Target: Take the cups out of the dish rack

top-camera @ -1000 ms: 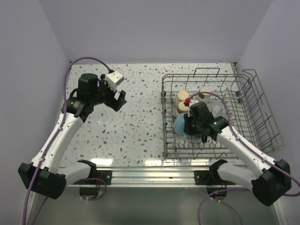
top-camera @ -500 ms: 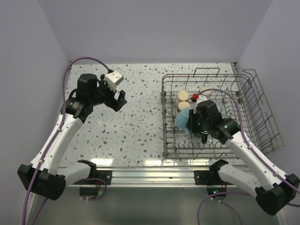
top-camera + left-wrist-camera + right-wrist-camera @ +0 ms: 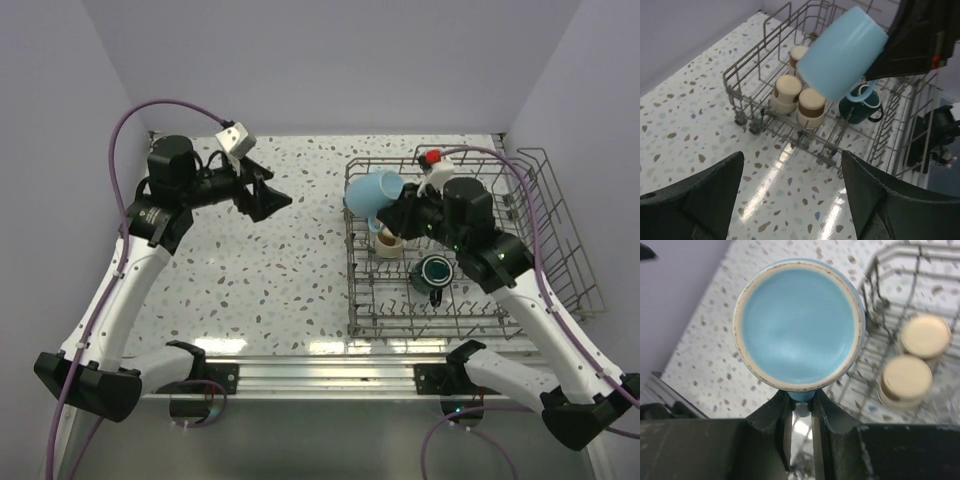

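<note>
My right gripper (image 3: 397,208) is shut on the handle of the light blue mug (image 3: 371,190) and holds it tilted above the grey wire dish rack's (image 3: 352,300) back left corner. In the right wrist view the mug's base (image 3: 799,322) faces the camera above the gripper (image 3: 801,400). A dark teal mug (image 3: 433,272) and beige tumblers (image 3: 390,243) sit in the rack. My left gripper (image 3: 270,197) is open and empty over the table, pointing at the rack. Its view shows the blue mug (image 3: 842,52), teal mug (image 3: 860,107) and tumblers (image 3: 786,92). No clear tumblers show.
The rack's tall wire sides (image 3: 560,230) rise on the right. The speckled tabletop (image 3: 280,270) lies left of the rack. Walls close in the back and both sides. The left gripper (image 3: 792,156) hangs over bare tabletop near the rack's corner (image 3: 747,107).
My right gripper has lifted the light blue mug out of the rack, up and to the back left, uncovering the teal mug. My left gripper has swung right toward the rack.
</note>
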Motion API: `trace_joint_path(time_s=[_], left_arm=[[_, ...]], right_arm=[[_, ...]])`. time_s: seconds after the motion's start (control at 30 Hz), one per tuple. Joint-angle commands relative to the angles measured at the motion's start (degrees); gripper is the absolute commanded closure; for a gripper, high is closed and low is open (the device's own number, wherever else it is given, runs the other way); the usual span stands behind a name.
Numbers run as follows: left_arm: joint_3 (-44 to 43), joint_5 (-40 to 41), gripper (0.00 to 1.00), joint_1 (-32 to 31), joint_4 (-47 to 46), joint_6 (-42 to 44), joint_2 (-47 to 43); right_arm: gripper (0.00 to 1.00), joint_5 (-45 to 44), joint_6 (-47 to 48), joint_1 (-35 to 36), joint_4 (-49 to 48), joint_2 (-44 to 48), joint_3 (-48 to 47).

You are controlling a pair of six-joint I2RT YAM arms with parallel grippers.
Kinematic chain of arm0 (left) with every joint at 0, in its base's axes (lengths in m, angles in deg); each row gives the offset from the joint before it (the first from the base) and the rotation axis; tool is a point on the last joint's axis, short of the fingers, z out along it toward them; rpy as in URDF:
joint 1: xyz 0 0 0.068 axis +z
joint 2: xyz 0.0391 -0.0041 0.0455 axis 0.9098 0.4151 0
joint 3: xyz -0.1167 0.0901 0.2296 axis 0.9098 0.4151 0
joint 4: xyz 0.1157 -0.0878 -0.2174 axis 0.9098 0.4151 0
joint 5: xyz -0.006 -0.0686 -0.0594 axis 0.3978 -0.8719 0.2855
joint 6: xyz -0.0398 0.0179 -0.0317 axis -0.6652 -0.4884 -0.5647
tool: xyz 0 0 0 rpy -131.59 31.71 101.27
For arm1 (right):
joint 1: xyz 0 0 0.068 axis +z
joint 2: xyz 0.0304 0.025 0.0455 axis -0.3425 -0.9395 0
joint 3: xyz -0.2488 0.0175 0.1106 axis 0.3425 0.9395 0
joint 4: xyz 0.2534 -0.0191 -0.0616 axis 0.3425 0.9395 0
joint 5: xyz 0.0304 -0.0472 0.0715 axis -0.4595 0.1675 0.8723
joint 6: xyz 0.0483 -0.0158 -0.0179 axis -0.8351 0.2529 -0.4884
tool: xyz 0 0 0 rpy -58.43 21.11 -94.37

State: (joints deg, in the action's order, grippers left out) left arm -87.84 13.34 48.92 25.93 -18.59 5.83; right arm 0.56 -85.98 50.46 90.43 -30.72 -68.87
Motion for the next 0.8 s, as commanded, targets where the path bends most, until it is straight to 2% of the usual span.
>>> trace_joint_path(time_s=[0.0, 0.1, 0.17, 0.4, 0.63, 0.77], left_arm=[[-1.77, -16.1, 0.17, -0.05, -16.52, -13.54, 2.4], [0.42, -17.28, 0.18, -0.05, -28.12, -23.39, 3.8], [0.08, -16.75, 0.2, -0.05, -30.97, -26.81, 5.56], [0.34, -17.01, 0.26, -0.05, -40.45, -32.27, 7.68], [-0.72, -16.22, 0.32, -0.05, -44.07, -35.09, 9.87], [-0.19, -18.06, 0.39, -0.05, -49.43, -40.09, 10.14]], right_arm=[[1.0, 7.3, -2.25, -0.02, -24.09, -3.66, -6.59], [1.0, 12.3, -4.71, 0.06, -33.06, -6.82, -8.35], [1.0, 14.85, -7.08, 0.06, -37.1, -8.93, -9.14], [1.0, 18.81, -12.01, 0.06, -43.01, -10.34, -8.45], [1.0, 19.78, -14.55, 0.41, -45.9, -10.78, -6.51], [1.0, 22.5, -16.93, 0.59, -48.19, -12.45, -6.25]])
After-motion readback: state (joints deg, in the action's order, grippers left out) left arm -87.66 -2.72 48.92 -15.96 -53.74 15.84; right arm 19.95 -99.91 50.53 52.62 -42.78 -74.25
